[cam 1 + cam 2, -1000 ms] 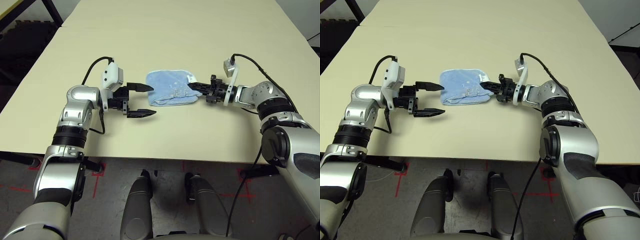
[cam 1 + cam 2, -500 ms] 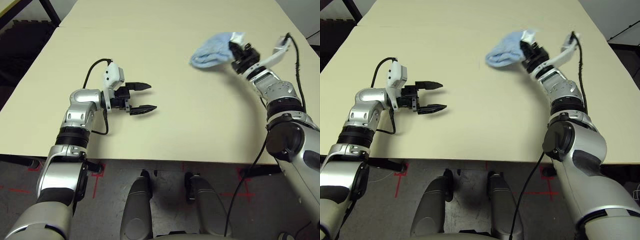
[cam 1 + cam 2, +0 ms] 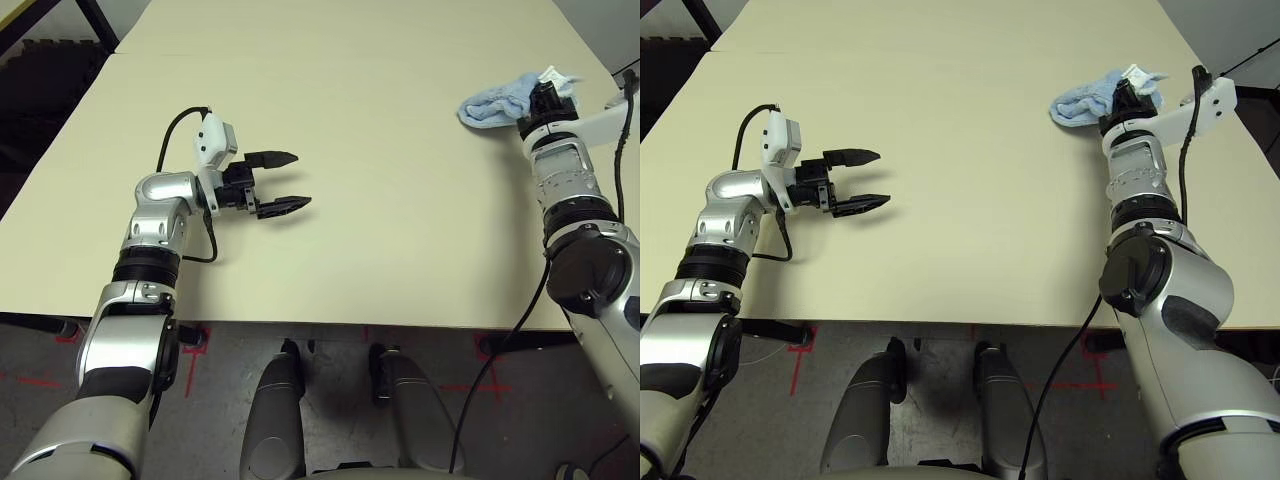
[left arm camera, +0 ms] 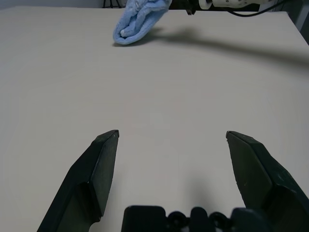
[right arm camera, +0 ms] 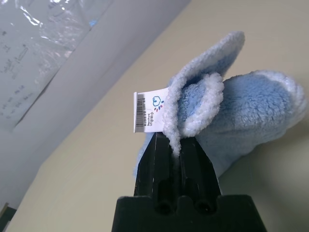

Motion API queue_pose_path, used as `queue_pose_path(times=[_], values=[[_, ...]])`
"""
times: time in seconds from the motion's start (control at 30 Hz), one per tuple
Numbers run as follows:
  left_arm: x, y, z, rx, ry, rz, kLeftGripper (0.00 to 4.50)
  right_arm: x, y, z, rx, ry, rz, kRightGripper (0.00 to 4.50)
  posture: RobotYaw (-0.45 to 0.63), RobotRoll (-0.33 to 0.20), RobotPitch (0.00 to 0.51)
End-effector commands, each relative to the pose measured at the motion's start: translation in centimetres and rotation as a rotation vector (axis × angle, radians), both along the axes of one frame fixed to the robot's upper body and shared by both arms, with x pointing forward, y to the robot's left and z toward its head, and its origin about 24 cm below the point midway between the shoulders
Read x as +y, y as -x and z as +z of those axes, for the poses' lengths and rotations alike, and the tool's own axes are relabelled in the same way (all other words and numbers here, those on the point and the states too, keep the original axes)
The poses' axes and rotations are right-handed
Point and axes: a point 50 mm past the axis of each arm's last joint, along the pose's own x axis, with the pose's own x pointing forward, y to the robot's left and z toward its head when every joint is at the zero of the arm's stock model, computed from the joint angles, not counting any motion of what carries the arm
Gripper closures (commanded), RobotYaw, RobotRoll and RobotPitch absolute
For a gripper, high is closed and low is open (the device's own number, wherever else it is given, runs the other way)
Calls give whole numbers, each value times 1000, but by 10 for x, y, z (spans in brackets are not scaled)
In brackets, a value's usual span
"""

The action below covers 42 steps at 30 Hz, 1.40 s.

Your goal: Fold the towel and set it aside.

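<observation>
Towel, light blue fleecy cloth, bunched, white tag showing.

A: State the change at the right end effector.

B: It has swung from the middle of the bench out to the far right side, and it now points away from the robot rather than inward.

A: And the towel?

B: It went along, clamped between the closed fingers. Earlier it lay flat and folded between the two end effectors; now it hangs bunched from the fingertips, its white tag just beside them.

A: The left end effector?

B: The towel, formerly just beyond its fingertips, is now well apart from it.
</observation>
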Motion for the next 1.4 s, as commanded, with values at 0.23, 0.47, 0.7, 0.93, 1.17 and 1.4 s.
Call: queue_pose_path(times=[0.23, 0.47, 0.7, 0.93, 1.17, 1.4], values=[[-1, 0, 2, -10, -14, -17, 0, -6, 2, 10, -79, -3, 64, 4492, -4, 0, 219], [-1, 1, 1, -10, -17, -18, 0, -10, 3, 22, -153, -13, 9, 4492, 1, 0, 218], [-3, 1, 4, -14, -22, -27, 0, -14, 5, 13, -68, 36, -75, 4492, 1, 0, 217], [-4, 2, 2, -10, -26, -31, 0, -10, 7, -18, 50, -8, -74, 4492, 1, 0, 219], [-5, 2, 1, -8, -21, -25, 0, -14, 13, -36, 49, -56, -100, 4492, 3, 0, 218], [-11, 1, 1, -9, -15, -36, 0, -14, 19, -45, 0, -137, -162, 4492, -18, 0, 211]])
